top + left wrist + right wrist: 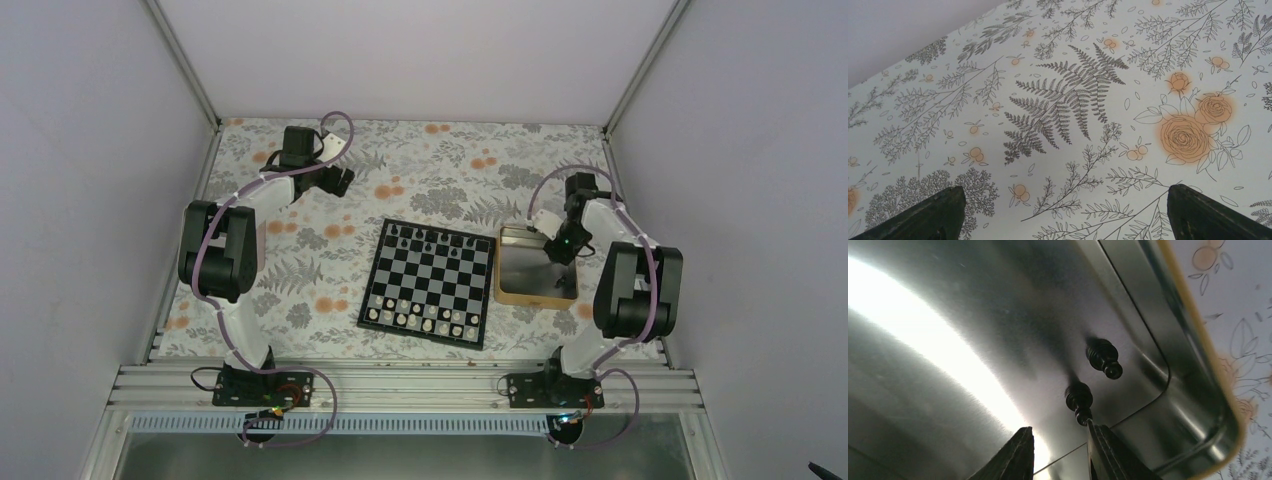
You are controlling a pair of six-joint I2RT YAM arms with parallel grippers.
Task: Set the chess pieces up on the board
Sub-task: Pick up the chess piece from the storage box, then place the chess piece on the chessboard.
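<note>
R hand (1059,429) over tray (973,300) w/ 2 black pieces (1079,397).

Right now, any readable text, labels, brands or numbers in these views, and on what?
None readable.
No lettering on the board, the tray or the floral tablecloth.
Left arm's white tag and right arm's white tag: too small to read.

A desk (300,270) covered in a pale cloth printed with grey ferns and orange roses (1193,132) fills the scene. On it, to the right, sits a tan-rimmed tray (535,298) with a shiny grey metal floor (948,315). Small white chessmen (425,318) stand in two rows left of the tray. Plain pale walls (420,60) enclose three sides.
</note>
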